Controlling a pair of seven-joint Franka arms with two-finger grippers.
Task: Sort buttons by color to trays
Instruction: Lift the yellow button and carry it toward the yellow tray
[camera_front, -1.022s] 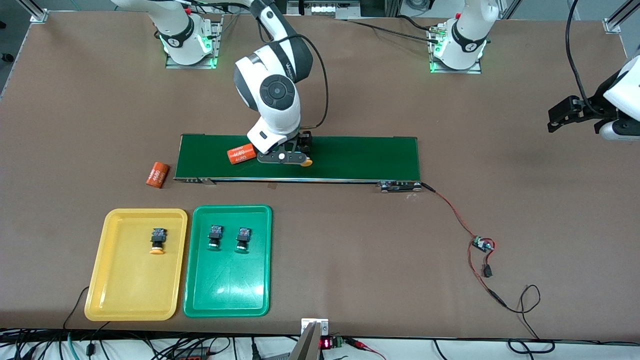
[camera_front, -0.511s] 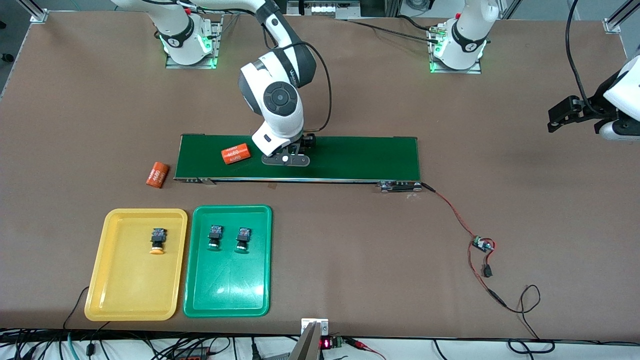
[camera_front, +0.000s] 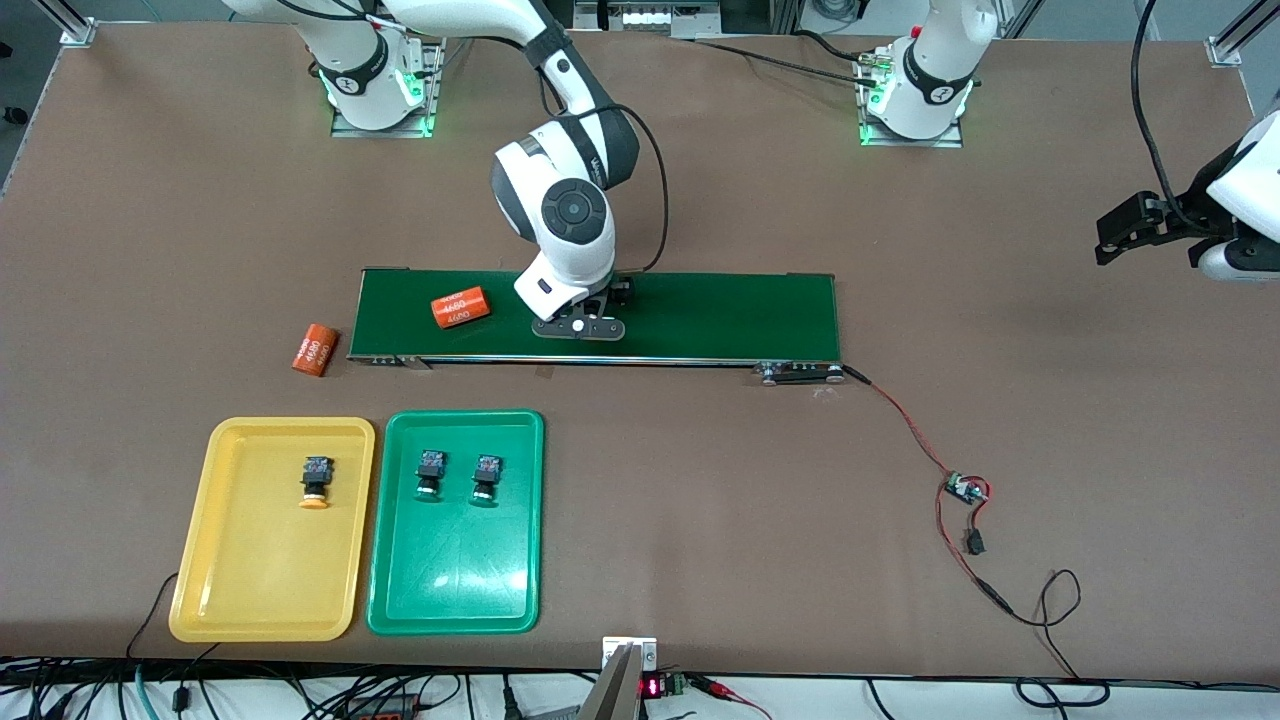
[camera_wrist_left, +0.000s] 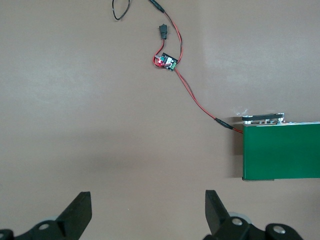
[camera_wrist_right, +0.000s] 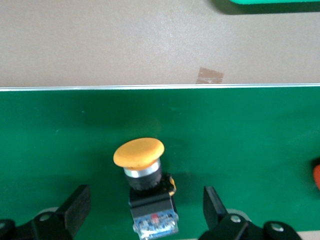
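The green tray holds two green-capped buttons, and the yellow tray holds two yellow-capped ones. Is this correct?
Not quite. The front view shows the yellow tray holding only one yellow-capped button. The green tray does hold two green-capped buttons.

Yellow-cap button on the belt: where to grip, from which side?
Grip the black-and-blue body of the yellow-cap button, not the wider round cap, coming straight down. It lies on its side on the conveyor belt, body between the open right gripper fingers, so they can probably close across its flat sides.
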